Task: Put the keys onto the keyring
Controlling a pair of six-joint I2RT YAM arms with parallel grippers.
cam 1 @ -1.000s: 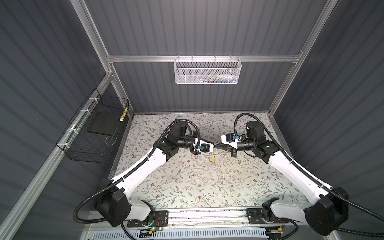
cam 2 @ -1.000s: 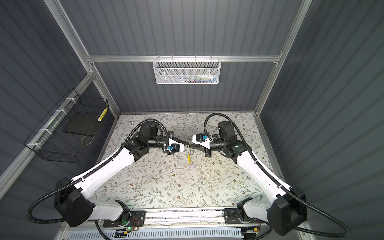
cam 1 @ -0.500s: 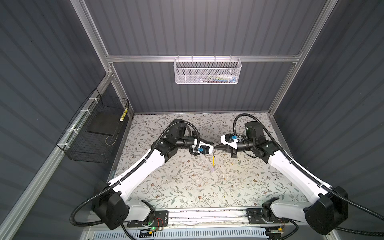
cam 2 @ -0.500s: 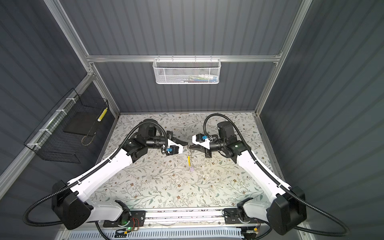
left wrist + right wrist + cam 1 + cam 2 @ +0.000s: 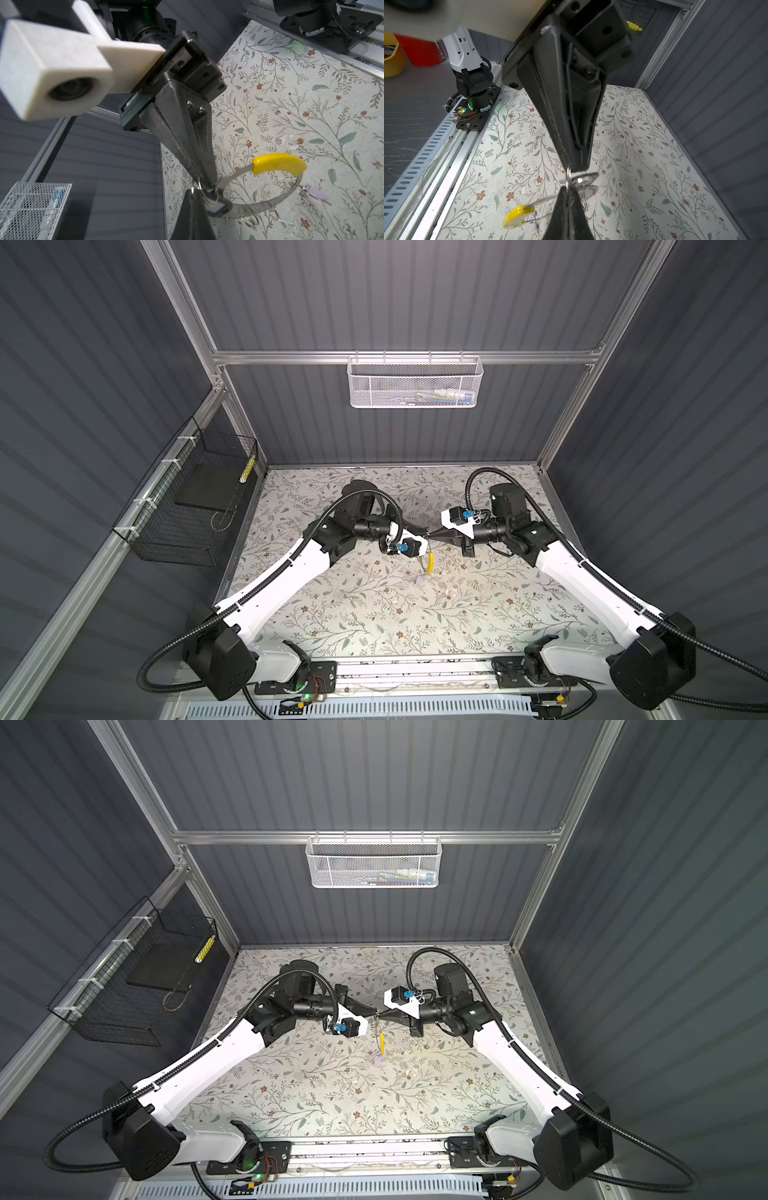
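- My left gripper [image 5: 422, 533] reaches in from the left and my right gripper [image 5: 437, 535] from the right. Their tips meet above the middle of the table [image 5: 374, 614].
- The keyring [image 5: 278, 163] hangs just below that meeting point, over the table.
- A tagged key [image 5: 314, 195] sits at the keyring's lower end. I cannot tell whether it touches the table.
- Behind, a mesh basket [image 5: 415, 385] hangs on the rear rail.
- A wire basket [image 5: 187, 522] hangs on the left wall.
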